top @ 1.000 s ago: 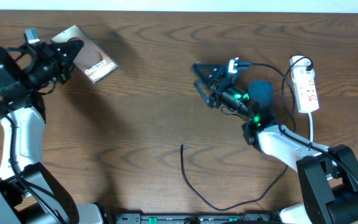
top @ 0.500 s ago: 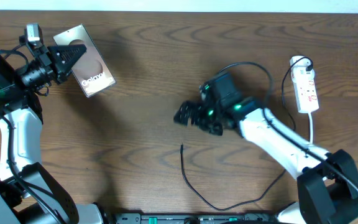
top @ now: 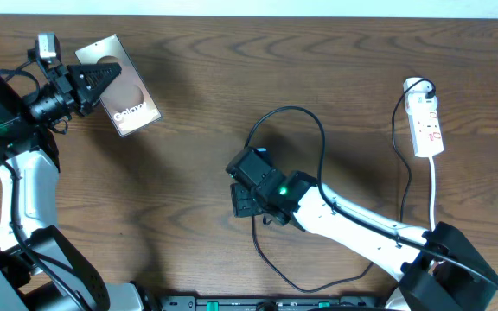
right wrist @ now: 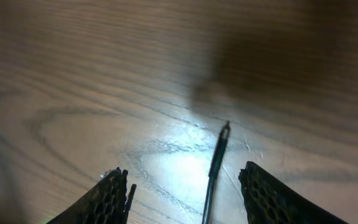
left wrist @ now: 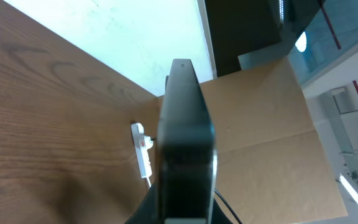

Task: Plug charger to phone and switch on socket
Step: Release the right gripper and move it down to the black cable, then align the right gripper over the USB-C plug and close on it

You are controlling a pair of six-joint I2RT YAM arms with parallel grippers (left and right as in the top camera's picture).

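Note:
My left gripper [top: 93,79] is shut on the phone [top: 126,99] at the far left, holding it off the table with its lettered face up. In the left wrist view the phone [left wrist: 184,130] stands edge-on between the jaws [left wrist: 184,214]. My right gripper [top: 242,203] is open, low over the free end of the charger cable [top: 271,259]. In the right wrist view the plug end [right wrist: 224,132] lies on the wood between the two open fingers [right wrist: 188,190], nearer the right one, untouched. The white socket [top: 426,121] lies at the far right.
The charger cable curves from mid-table to the front edge and back toward the socket. The right arm's thicker black cable loops above it [top: 294,111]. The socket's white lead [top: 433,181] runs toward the front. The socket also shows in the left wrist view [left wrist: 143,152].
My right arm has swung from near the socket leftward and toward the front, down over the charger's free end. My left gripper tilted the phone slightly, then held still.

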